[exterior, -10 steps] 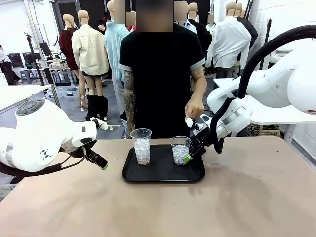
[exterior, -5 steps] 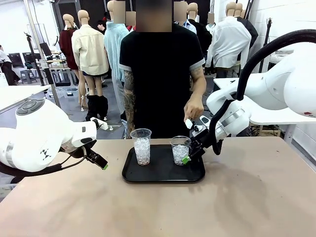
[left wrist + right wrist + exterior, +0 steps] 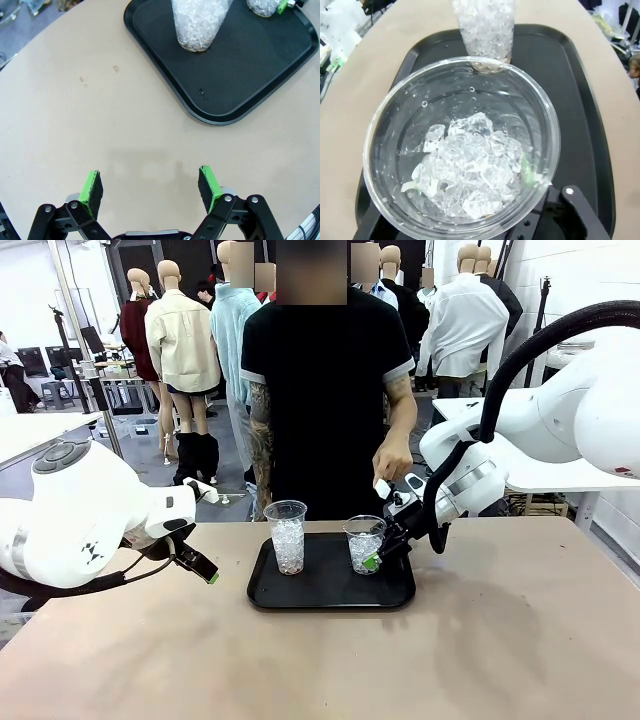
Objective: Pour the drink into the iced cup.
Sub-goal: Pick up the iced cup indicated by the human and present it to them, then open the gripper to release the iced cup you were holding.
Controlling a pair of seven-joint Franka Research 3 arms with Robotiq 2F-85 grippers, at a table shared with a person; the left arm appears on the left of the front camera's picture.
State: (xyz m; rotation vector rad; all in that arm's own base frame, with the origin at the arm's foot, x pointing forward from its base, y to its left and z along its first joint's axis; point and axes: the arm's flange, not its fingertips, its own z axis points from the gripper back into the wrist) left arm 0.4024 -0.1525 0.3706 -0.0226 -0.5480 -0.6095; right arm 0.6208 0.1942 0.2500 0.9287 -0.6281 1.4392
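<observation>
Right gripper (image 3: 369, 554) looks clamped on the cup (image 3: 362, 533): a green pad lies flat to its wall, and the cup stands on the tray (image 3: 300, 592) between the fingers. It holds ice alone, no drink in it yet. A second cup (image 3: 288, 536) of ice stands just beyond the fingertips. Left gripper (image 3: 152, 186) hangs with fingers wide apart, bare table (image 3: 75, 125) between them. As I judge it, only the grasp is made — bringing cup and drink together, and the pouring itself, are left.

I see the right iced cup (image 3: 364, 543), clear plastic, upright toward the tray's (image 3: 330, 595) far right, part-filled with ice. The left iced cup (image 3: 287, 537) stands upright toward its far left, fuller.
</observation>
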